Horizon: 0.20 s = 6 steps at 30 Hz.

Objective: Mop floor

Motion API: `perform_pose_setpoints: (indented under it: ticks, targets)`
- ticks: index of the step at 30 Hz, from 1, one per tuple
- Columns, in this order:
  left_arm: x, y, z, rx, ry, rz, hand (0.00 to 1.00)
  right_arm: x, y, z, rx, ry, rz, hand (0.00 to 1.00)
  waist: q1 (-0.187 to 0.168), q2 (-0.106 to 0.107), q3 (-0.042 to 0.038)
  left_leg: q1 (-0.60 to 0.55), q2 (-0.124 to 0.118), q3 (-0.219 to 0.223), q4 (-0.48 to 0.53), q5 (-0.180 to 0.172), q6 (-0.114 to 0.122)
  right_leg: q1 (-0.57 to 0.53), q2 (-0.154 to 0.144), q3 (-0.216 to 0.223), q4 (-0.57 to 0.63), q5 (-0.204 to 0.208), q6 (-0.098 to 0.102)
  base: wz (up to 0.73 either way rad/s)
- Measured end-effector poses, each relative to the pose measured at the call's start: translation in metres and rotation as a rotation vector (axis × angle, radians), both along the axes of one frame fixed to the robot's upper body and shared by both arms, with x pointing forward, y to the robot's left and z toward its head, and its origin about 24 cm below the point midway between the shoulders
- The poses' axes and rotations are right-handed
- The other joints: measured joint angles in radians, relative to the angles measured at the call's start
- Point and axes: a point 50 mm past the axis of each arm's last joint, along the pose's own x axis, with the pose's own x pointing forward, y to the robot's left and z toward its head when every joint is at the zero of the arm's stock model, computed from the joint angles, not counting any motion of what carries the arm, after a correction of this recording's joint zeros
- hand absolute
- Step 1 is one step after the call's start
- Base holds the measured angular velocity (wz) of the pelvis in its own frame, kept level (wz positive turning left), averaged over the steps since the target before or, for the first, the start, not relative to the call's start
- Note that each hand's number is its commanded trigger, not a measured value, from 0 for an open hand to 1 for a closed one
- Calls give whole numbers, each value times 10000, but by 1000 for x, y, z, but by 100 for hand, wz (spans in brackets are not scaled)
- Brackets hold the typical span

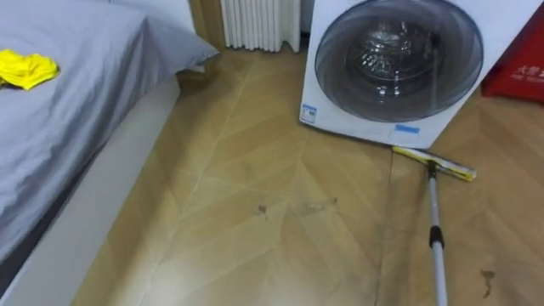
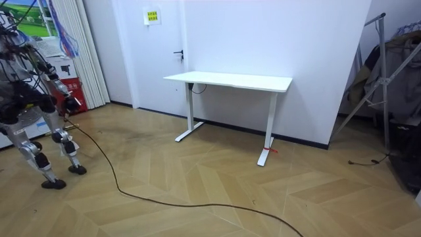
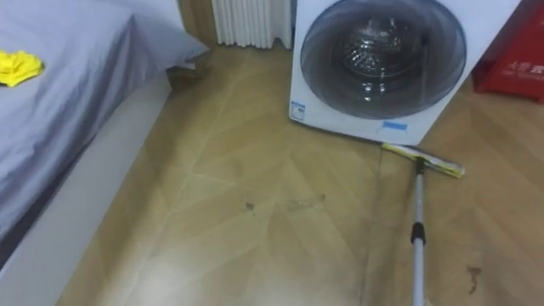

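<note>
Standing at room view's left edge, robot faced washer [image 1: 399, 59]. Mop [image 1: 435, 229] head sat on floor [image 1: 255, 263] just beside washer's front, stick reaching back toward robot's right side. Right hand [image 2: 64, 94] too small to see: could not tell if open or holding mop. Dark spots [image 1: 262, 208] on floor. Yellow cloth [image 1: 25, 68] on bed [image 1: 76, 127].

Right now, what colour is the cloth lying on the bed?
Yellow; the cloth on the grey bed shows best in the left eye view.
</note>
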Motion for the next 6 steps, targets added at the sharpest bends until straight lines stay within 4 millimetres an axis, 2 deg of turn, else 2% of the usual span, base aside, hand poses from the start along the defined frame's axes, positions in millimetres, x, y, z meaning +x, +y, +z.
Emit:
perform_pose_setpoints:
  ticks: [6]
  targets:
    - [-2,1,0,-22,24,147,0,-1,5,-2,128,23,-26,100,-9,-3,-6,478,3,-64,-369,35,-54,461,89,42,-375,164,-16,-3]
